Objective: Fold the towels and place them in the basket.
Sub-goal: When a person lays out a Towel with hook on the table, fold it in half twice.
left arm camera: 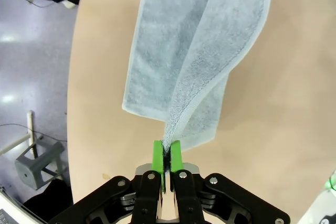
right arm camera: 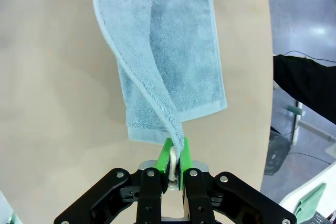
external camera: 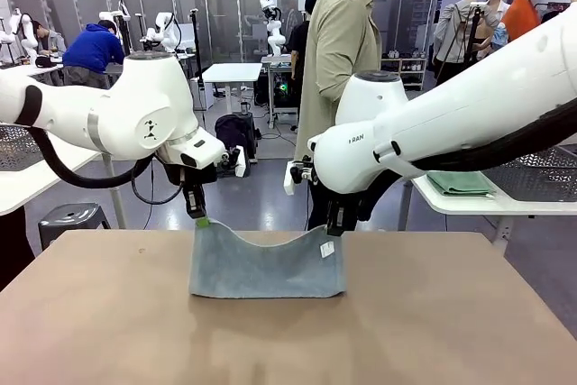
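Both grippers are pinched tight on the same towel (external camera: 266,268), one at each top corner. The left gripper (external camera: 201,220) has its green pads closed on the bare left corner. The right gripper (external camera: 335,227) nips the corner that carries the small white loop (right arm camera: 172,162).

The towel hangs between them like a low curtain over the far half of the table (external camera: 433,322), not far from its far edge. The top hem dips in the middle, and the bottom part is settled on the tabletop. Its long axis runs side to side, roughly parallel to the table's far edge, straight from one gripper to the other. Each arm has the corner on its own side, so neither is better placed than the other.

The cloth drops away directly below the fingertips, and in the wrist views the lower part lies flat on the wood. To my eye the fold depends on that line. The two arms would have to carry the held hem together, level and at the same pace, across the resting part, or the corners will land askew.
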Action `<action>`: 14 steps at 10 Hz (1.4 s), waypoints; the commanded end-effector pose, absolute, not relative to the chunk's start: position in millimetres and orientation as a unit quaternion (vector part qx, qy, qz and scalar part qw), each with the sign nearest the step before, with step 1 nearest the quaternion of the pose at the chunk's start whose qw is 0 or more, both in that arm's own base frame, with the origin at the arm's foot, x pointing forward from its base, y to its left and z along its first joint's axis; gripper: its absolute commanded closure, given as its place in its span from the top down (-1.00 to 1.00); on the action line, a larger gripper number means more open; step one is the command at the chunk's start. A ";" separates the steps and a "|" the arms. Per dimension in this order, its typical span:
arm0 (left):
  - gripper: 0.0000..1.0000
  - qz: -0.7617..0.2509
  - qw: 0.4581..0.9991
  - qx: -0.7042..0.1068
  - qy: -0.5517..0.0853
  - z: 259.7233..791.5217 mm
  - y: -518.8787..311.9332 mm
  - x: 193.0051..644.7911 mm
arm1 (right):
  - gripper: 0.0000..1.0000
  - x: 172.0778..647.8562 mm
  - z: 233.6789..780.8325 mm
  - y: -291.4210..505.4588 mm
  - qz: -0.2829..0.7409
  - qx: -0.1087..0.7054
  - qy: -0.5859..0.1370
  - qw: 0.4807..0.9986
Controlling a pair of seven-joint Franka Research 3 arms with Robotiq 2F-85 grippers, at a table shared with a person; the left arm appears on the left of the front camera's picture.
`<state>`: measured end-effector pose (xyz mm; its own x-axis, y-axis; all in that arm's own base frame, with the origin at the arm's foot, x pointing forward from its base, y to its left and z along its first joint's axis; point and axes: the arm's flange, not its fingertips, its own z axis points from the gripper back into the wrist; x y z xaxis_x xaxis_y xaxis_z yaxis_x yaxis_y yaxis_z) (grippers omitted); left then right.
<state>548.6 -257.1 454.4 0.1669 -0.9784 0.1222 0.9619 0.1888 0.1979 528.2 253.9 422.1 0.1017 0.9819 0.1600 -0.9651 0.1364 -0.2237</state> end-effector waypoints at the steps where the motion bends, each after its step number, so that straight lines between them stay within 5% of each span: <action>1: -0.88 -0.635 0.767 0.032 -0.089 452.6 -258.6 570.7 | -0.86 545.7 421.0 253.2 0.663 -0.019 -0.126 0.737; 14: -0.88 -0.622 0.781 0.028 -0.058 366.2 -251.5 645.1 | -0.86 611.4 339.6 242.0 0.664 0.019 -0.093 0.742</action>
